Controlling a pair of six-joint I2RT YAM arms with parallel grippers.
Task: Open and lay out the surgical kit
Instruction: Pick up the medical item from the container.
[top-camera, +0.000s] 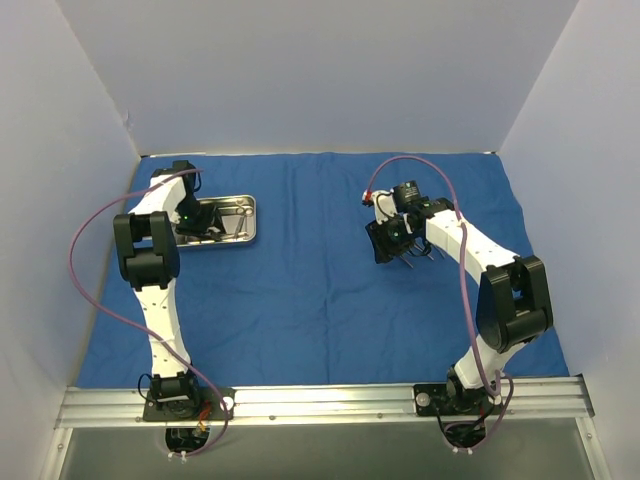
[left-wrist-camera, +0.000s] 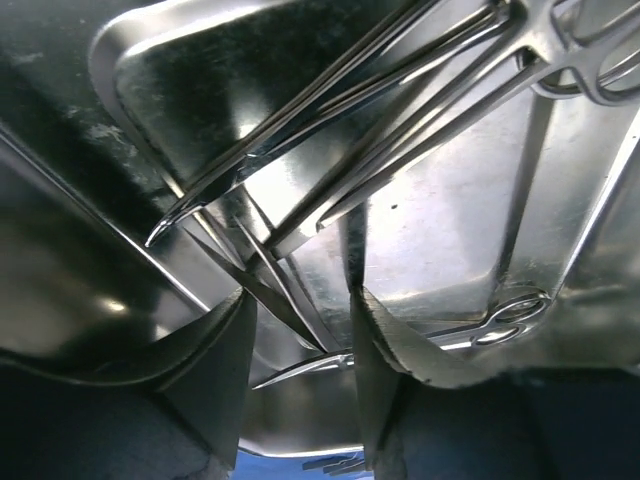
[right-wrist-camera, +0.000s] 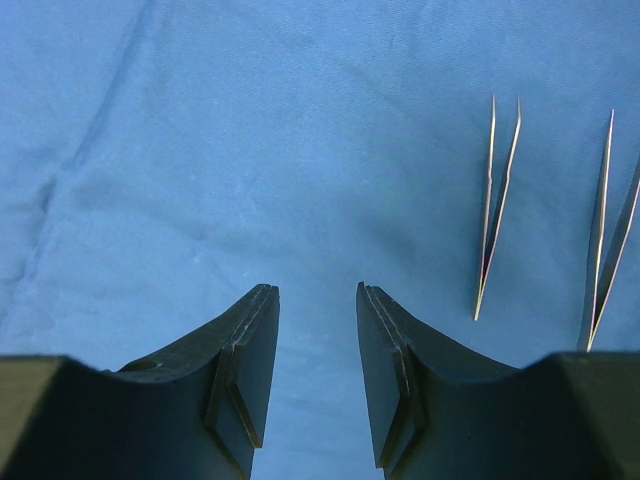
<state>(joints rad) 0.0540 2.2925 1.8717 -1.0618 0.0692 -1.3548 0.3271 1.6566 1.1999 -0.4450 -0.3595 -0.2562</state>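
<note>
Inside the shallow shiny steel tray, the half-open, empty left gripper should be closed on one slim silver instrument only, while the right gripper is seen open, empty.

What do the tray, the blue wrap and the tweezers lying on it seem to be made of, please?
Tray: probably polished steel; it mirrors the instruments. Wrap: matte cloth, apparently; soft creases. Tweezers: bare metal, likely steel; thin edges glint.

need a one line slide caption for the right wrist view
Right gripper open and empty above the blue cloth, two tweezers laid out beside it.
</note>
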